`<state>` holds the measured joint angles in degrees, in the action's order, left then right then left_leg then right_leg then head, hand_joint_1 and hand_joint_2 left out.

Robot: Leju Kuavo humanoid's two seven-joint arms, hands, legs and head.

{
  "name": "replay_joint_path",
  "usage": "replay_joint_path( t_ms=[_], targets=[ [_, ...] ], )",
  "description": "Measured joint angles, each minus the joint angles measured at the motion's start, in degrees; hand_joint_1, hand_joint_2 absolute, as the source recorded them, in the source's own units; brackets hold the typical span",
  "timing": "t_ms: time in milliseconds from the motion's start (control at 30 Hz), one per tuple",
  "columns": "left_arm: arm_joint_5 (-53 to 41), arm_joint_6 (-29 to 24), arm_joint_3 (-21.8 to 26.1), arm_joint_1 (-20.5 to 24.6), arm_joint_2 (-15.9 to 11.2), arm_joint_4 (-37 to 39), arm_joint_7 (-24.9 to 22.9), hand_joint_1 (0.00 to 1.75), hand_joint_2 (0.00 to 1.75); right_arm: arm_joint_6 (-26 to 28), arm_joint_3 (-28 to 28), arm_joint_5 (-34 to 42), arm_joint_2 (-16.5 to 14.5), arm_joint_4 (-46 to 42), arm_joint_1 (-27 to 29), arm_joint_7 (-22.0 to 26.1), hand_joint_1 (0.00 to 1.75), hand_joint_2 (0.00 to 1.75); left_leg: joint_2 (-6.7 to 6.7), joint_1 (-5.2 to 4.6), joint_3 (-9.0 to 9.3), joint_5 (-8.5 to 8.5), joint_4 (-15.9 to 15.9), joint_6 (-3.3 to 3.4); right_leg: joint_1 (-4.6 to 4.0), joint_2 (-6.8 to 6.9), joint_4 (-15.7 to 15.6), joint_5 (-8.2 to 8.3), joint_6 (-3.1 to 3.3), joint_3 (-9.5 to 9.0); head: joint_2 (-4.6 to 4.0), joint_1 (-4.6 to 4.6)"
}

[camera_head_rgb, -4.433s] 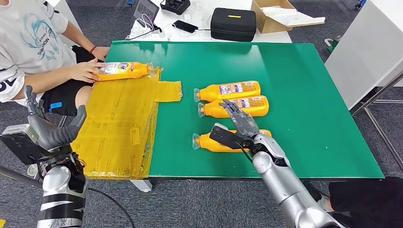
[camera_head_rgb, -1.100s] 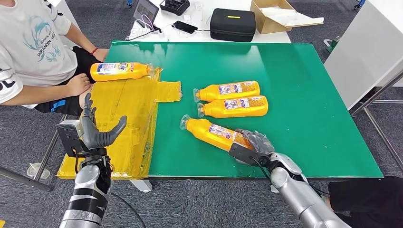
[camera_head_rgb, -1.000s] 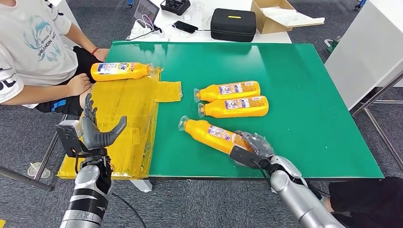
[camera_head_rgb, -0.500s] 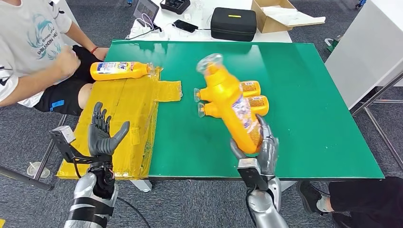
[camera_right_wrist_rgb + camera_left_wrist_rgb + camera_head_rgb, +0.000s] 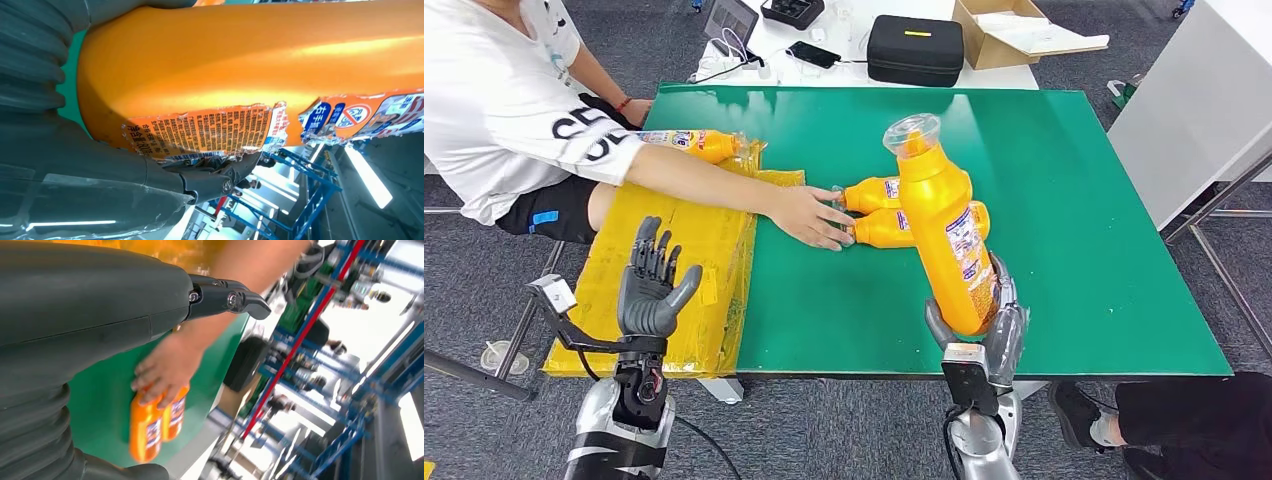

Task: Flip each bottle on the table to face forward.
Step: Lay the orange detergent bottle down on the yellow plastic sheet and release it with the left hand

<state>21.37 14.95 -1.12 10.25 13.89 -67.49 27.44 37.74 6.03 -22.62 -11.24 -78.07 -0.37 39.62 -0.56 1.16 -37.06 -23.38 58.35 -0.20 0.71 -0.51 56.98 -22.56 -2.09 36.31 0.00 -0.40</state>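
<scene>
**Head view: bottle lifted in right hand, person's hand at the two beyond it**

Head view shows my right hand (image 5: 977, 335) grasping the orange bottle (image 5: 944, 235) around its base, fingers wrapped on both sides. The bottle stands nearly upright above the hand, cap end (image 5: 911, 130) tipped slightly away and to the left. It is clear of the green table (image 5: 1074, 220).

Handling judgement: the body looks like smooth rigid plastic, likely slippery under the fingers. If full, it is top-heavy when held this low. In the right wrist view the label (image 5: 210, 132) is torn and peeling beside my fingers (image 5: 215, 177); I would keep the grip on bare plastic, nearer mid-body, before turning it.

My left hand (image 5: 652, 285) is raised with fingers spread, holding nothing, well to the left of the right hand.

Beyond the held bottle, two more bottles (image 5: 874, 212) lie side by side. A person's hand (image 5: 809, 215) rests on their cap ends. Further left of it, another bottle (image 5: 694, 143) lies on yellow sheeting (image 5: 674, 250).
</scene>
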Motion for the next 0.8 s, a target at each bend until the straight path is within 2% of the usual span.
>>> replay_joint_path(
  t_ms=[167,300,500,800],
  targets=[
    [1.12,1.28,-0.82,-0.60,-0.01,-0.81,-0.61,0.00,1.75,-0.22,-0.51,0.01,-0.32,0.79,0.24,0.17,1.75,1.75,0.00,0.00,0.00,-0.01,0.00,-0.01,0.00,0.00,0.00,0.00,0.00,0.00,0.01,0.00],
    [5.40,6.96,-2.14,-1.01,-0.02,-1.03,-3.05,0.00,1.75,-0.78,-0.10,-1.32,-0.42,2.07,0.24,0.18,1.75,1.75,0.00,0.00,0.00,0.00,0.00,-0.01,-0.01,0.00,0.00,0.01,0.00,-0.01,0.00,0.00],
    [10.43,13.79,-6.90,-0.88,-0.26,-0.79,-6.05,0.00,1.75,1.64,5.49,-3.83,-0.65,7.61,-0.97,0.19,1.75,1.75,0.00,0.01,0.00,0.00,0.00,-0.01,-0.01,0.00,0.00,0.00,0.00,0.00,0.00,0.01],
    [11.62,17.12,-12.53,0.17,-1.05,2.22,-7.02,0.00,1.75,1.80,11.45,-7.06,-1.69,13.75,-3.28,0.27,1.75,1.75,0.00,0.00,0.00,0.00,0.00,-0.01,0.00,0.00,0.00,0.00,0.00,0.00,0.01,0.00]
  ],
)
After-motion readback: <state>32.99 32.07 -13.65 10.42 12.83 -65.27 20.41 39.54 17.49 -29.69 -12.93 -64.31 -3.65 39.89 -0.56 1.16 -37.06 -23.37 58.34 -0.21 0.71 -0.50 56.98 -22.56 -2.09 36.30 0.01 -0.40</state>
